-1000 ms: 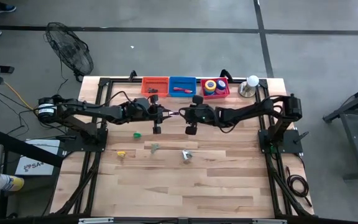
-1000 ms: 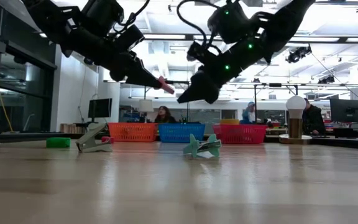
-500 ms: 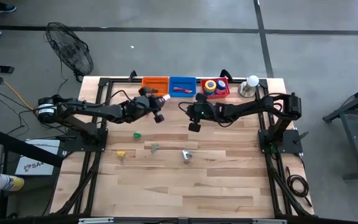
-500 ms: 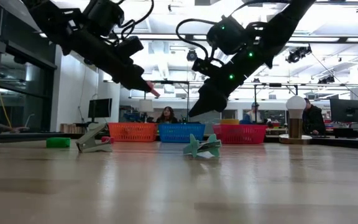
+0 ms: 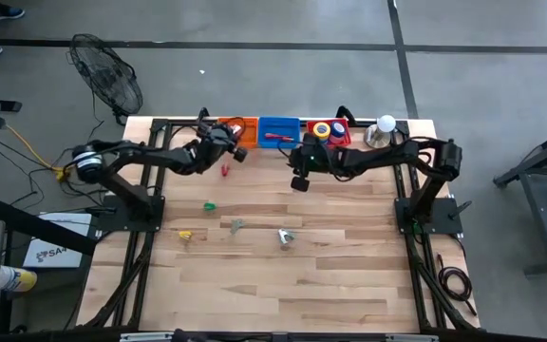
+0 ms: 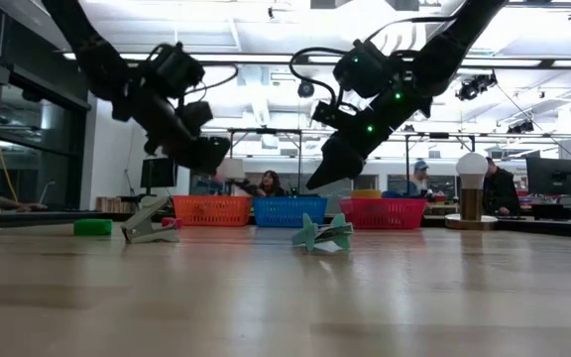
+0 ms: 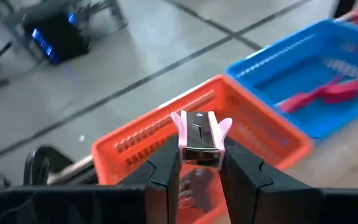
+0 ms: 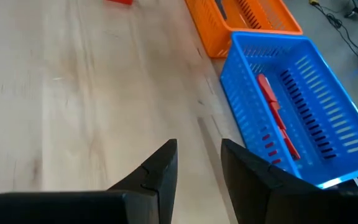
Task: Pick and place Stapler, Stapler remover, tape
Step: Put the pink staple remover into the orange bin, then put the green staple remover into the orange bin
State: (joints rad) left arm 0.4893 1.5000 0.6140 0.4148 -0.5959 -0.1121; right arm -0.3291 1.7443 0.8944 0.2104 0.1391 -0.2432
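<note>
While your left gripper [image 7: 199,163] hangs over the orange basket [image 7: 253,130] at the far edge of the table [image 5: 330,275], its fingers are clamped on a small pink staple remover [image 7: 199,137], so you are in the placing step for that piece. The remover sits upright between the fingers, past the basket's near wall and over its hollow. Next, part the fingers and let it drop. Your right gripper [image 8: 199,163] hovers above bare wood near the blue basket [image 8: 303,93], its fingers a narrow gap apart and holding nothing. A red stapler [image 8: 277,115] already lies in that blue basket, and the tape rolls [image 5: 328,130] sit in the red basket [image 5: 342,142] beside it. On the table nearer you lie a green block [image 5: 210,204], a yellow piece [image 5: 185,235] and two greyish clips [image 5: 236,225], which look like the work left.
</note>
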